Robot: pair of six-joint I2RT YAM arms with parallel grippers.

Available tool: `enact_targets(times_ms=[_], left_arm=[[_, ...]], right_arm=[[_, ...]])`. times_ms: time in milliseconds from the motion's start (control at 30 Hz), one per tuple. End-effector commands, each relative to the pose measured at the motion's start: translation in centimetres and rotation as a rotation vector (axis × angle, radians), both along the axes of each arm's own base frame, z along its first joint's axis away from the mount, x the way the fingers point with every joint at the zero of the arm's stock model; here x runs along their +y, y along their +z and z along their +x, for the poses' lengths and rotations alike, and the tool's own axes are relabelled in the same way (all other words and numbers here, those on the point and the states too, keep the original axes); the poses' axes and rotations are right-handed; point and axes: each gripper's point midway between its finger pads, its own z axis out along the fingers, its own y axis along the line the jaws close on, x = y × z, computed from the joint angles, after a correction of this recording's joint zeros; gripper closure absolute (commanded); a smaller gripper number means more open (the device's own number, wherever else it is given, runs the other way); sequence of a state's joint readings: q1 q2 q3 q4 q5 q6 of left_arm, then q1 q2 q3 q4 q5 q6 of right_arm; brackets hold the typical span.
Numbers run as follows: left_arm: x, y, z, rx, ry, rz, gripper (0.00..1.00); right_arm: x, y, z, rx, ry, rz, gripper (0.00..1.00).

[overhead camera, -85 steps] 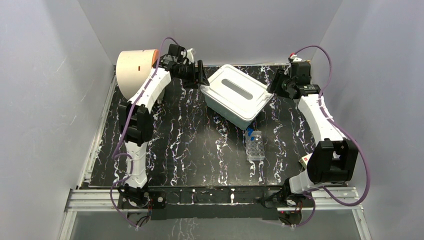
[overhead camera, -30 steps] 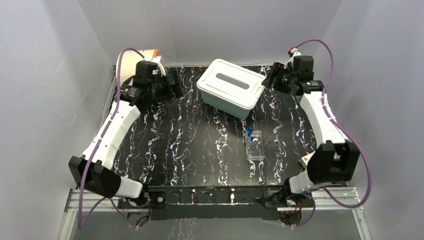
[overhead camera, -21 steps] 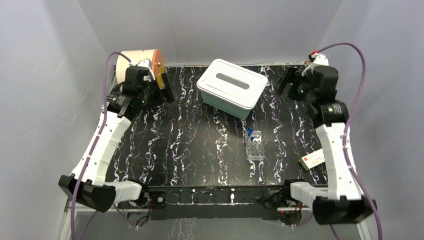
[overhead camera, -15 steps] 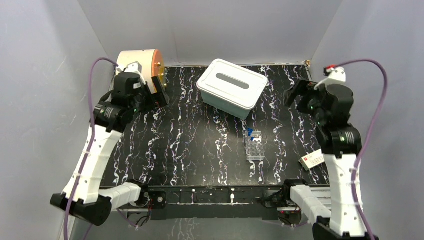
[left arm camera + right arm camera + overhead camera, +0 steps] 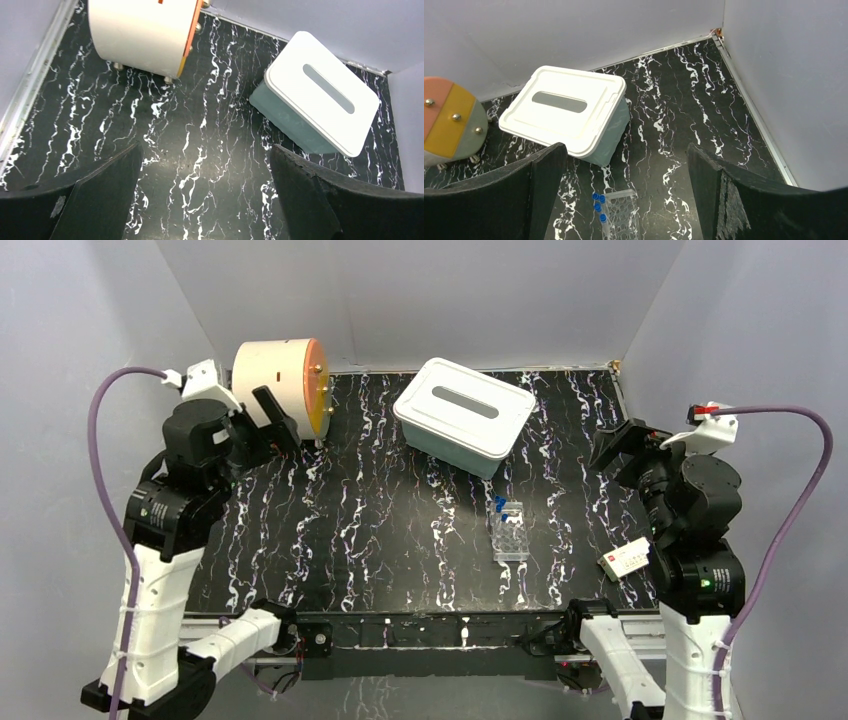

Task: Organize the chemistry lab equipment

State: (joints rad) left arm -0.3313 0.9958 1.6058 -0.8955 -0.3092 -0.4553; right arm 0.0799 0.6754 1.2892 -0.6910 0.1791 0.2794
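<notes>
The left gripper (image 5: 205,167) is seen spread wide, and the right gripper (image 5: 624,152) likewise. The clear tube rack (image 5: 623,216) (blue-capped thin tubes (image 5: 598,206) seated along one edge) is found on the table beneath the right fingers, untouched, near a white lidded bin (image 5: 564,107).

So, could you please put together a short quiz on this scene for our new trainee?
1. True or false: the white bin has its lid on.
2. Where are the blue-capped tubes? A: in the clear tube rack; B: on the bin's lid; C: between a gripper's fingers.
3. Fill in: the left gripper and the right gripper both stand ____, holding nothing.
Key: 1 true; 2 A; 3 open.
</notes>
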Motion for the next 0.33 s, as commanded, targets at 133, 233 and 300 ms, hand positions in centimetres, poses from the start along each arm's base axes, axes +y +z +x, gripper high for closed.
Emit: enact_targets(times_ms=[133, 233, 300], left_arm=[[2.90, 3.02, -2.22, -0.110, 0.084, 0.054, 0.02], [2.96, 3.06, -2.28, -0.111, 0.082, 0.062, 0.02], [2.94, 3.14, -2.32, -0.115, 0.080, 0.060, 0.02]], right_arm=[[-0.46, 1.91, 0.45, -0.101, -0.024, -0.007, 0.01], [-0.41, 1.67, 0.62, -0.097, -0.022, -0.008, 0.01], [-0.32, 1.39, 0.68, -0.092, -0.018, -0.005, 0.01]])
